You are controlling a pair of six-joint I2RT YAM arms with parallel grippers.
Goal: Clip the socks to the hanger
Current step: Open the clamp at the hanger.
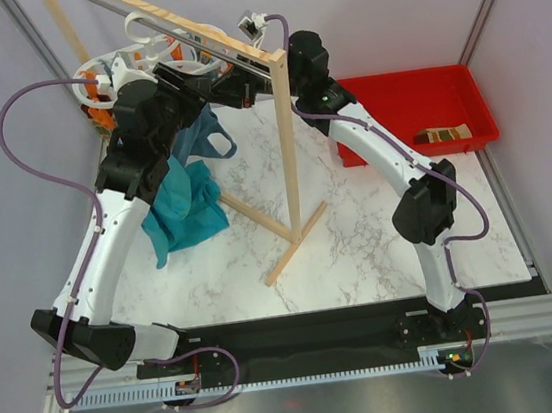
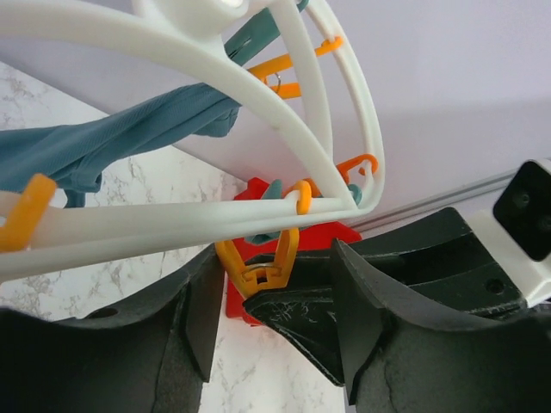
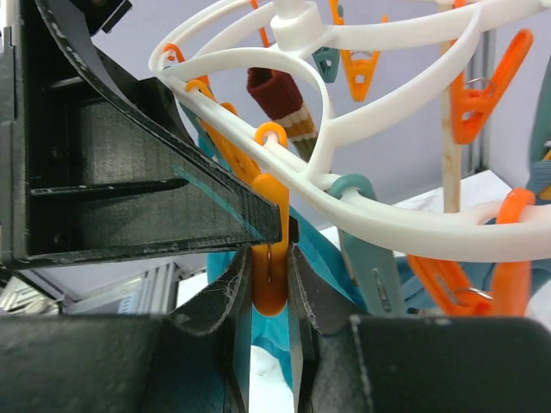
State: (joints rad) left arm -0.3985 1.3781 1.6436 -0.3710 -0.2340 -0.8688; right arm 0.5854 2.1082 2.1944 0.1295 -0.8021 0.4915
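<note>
Right hand [image 3: 269, 292] is pinching an orange clip [image 3: 274, 202] that hangs under the hanger [image 3: 379, 219]. One sock [image 3: 277, 96] hangs on the hanger, past that hand. The other sock [image 1: 443, 133] lies far off to its right in the red bin [image 1: 398, 91]. Left hand [image 2: 275, 292] is spread wide, right beside. Both hands are crowded, so a bump might swing the hanger and pull the clip free.

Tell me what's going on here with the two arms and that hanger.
Both arms reach up to the white hanger on the wooden rack. The right gripper is shut on one orange clip; the left gripper is open around what looks like the same clip. One striped sock hangs from the hanger, while the other sock lies in the red bin. Teal cloths hang nearby.
</note>
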